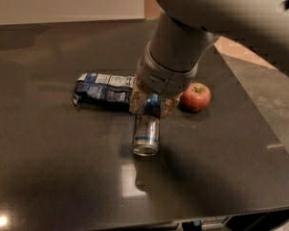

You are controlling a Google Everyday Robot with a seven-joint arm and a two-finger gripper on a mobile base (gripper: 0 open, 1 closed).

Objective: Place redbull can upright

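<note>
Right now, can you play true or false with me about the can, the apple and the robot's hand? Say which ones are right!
1. The redbull can stands upright on the table. False: it is tipped, with one shiny end pointing towards the camera.
2. The gripper is over the middle of the table, its jaws on either side of the can's far end. True.
3. The jaws hold the snack bag. False: the bag lies flat on the table, to the left of the gripper in the picture.
4. The apple sits on the table to the right of the gripper in the picture. True.
</note>
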